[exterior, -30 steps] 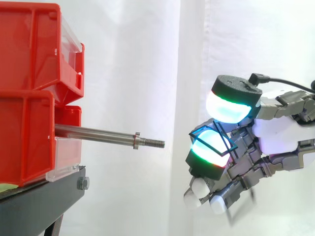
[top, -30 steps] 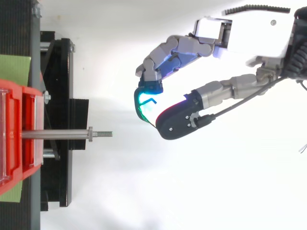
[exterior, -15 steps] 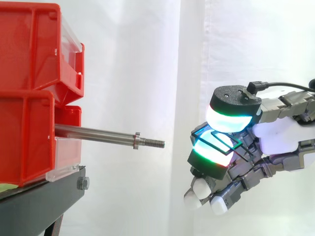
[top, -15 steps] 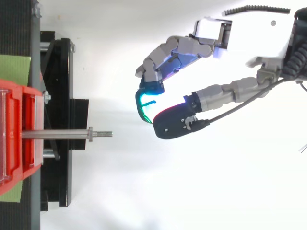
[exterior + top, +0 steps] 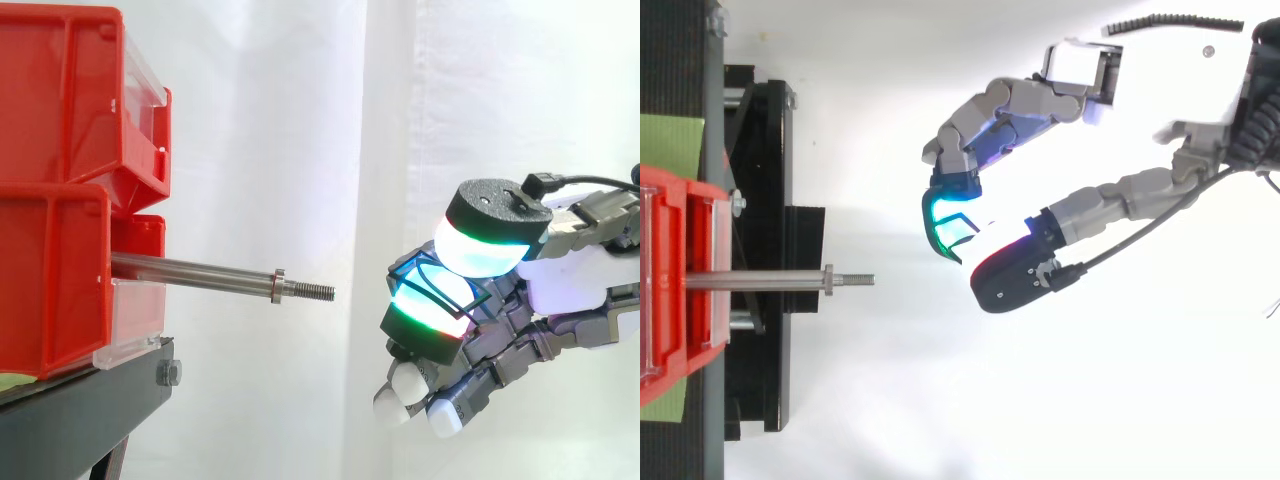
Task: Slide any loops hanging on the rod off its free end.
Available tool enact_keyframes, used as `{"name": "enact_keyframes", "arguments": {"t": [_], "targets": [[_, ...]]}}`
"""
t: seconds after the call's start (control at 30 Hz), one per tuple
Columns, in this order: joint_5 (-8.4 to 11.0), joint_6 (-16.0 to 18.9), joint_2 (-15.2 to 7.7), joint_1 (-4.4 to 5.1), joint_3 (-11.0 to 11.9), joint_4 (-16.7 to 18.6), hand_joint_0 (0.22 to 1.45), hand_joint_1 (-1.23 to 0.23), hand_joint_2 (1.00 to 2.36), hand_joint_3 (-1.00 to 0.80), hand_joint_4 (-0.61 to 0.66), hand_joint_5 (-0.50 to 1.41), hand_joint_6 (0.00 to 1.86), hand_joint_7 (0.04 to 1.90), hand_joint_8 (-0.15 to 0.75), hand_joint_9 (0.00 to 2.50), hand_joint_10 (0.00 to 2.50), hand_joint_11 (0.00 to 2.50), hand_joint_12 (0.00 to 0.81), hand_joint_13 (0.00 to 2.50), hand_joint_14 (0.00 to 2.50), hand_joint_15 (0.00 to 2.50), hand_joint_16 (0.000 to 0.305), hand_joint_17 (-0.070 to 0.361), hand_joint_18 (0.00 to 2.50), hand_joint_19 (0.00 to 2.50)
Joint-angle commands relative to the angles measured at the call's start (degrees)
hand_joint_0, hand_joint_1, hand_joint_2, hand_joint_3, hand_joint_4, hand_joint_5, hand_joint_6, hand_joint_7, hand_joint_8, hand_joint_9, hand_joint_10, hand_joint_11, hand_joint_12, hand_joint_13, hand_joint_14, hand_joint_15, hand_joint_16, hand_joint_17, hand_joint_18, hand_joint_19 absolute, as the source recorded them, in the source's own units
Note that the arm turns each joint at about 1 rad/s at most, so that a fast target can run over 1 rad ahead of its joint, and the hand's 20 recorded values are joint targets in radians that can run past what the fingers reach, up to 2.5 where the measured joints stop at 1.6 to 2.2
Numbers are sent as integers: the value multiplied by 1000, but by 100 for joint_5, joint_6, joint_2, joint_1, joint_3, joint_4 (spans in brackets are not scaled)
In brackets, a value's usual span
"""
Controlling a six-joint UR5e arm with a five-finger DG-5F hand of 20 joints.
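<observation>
The steel rod (image 5: pixel 200 271) sticks out rightward from the red bins (image 5: pixel 60 200) and is bare up to its threaded free end (image 5: pixel 316 291); in the top view the rod (image 5: pixel 770 281) carries nothing either. My hand (image 5: pixel 560 285) hovers right of the rod's tip, slightly lower. A thin dark loop (image 5: pixel 432 285) lies across a green-glowing fingertip (image 5: pixel 425 315), with the thumb pad (image 5: pixel 487 248) over its far edge. From above, the hand (image 5: pixel 1040 100) has its fingers curled, and a small gap shows between the green pad (image 5: pixel 948 228) and the thumb.
The bins rest on a black stand (image 5: pixel 80 420) at the left, before a white curtain. Open air separates the rod's tip from the hand. Green sheets (image 5: pixel 670 140) lie under the bins in the top view.
The thumb has shifted right and away from the green fingertip, loosening its press on the loop. The loop stays on the fingertip. The rod is unchanged.
</observation>
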Motion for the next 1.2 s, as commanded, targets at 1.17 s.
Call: {"name": "enact_keyframes", "arguments": {"t": [1.17], "targets": [[-1,13,5,12,5,0,572,-794,1015,-283,130,-153,900,979,262,659,16,427,332,452,8,203,47,106,467,337]]}}
